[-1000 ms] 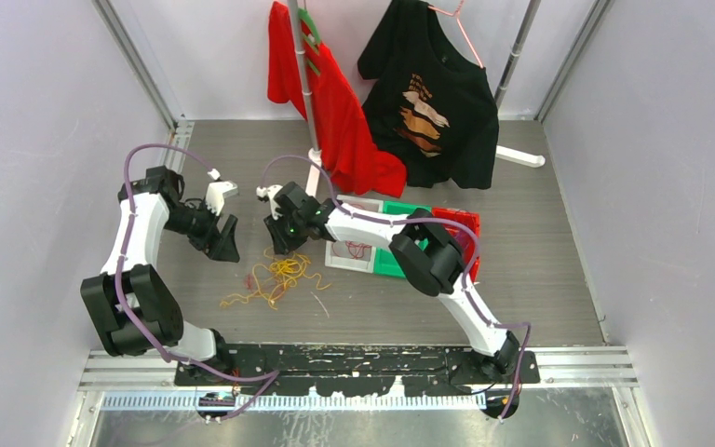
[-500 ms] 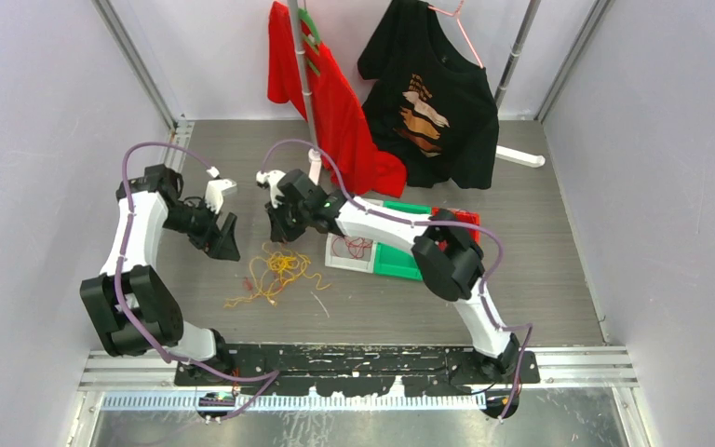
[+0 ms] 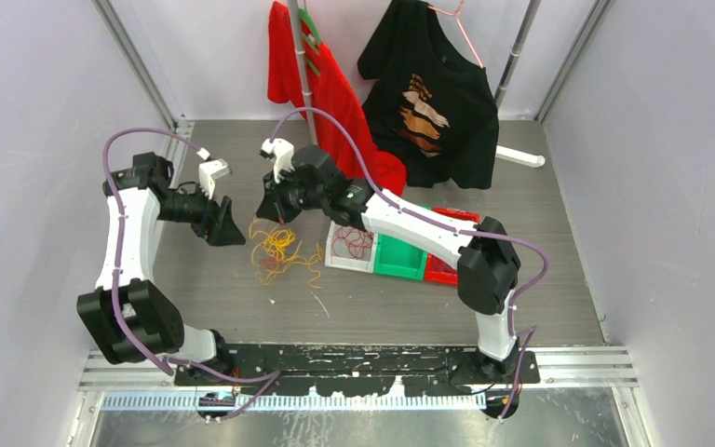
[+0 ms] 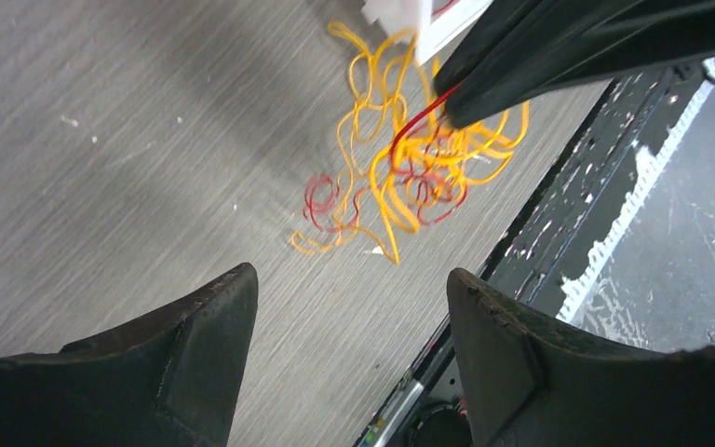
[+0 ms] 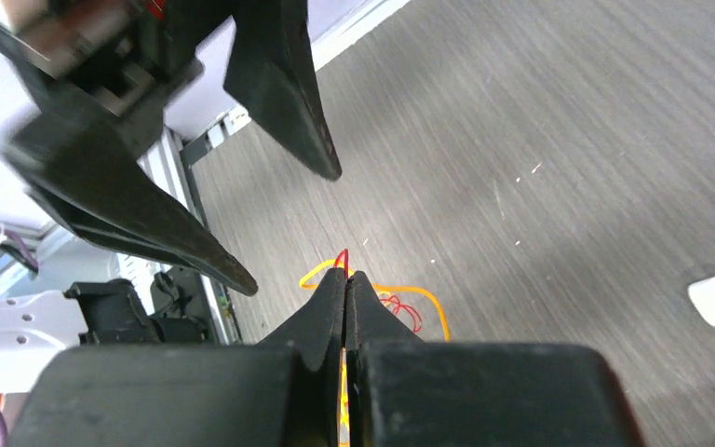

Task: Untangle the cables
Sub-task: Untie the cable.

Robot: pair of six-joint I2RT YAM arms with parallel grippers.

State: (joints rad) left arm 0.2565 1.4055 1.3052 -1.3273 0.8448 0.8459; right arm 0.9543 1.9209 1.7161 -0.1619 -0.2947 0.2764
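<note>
1. Right gripper [image 5: 346, 279]: the jaws are fully closed, tip against tip. A red strand loops out just above the tips, and a yellow strand runs along the seam between the 2 fingers. The gripper has hold of the cables [image 3: 279, 250]. In the left wrist view, 1 red strand runs from the gripper tip down into the bundle.

2. Left gripper [image 4: 349, 275]: the jaws stand wide apart with nothing between them. The gripper hangs above the table [image 3: 540, 233], clear of the surface and just left of the bundle. Its 2 fingers point toward the right gripper.

3. Cables: a loose tangle of yellow and red strands hangs from the right gripper above the grey table, below and between the 2 grippers. No purple strand can be made out in the tangle.

4. Surroundings: a white tray [image 3: 346, 264] sits just right of the tangle and holds a few red strands. A green tray [image 3: 400, 261] and a red tray [image 3: 439, 272] adjoin it on the right. A red shirt [image 3: 335, 112] and a black shirt [image 3: 438, 112] hang at the far edge.
</note>
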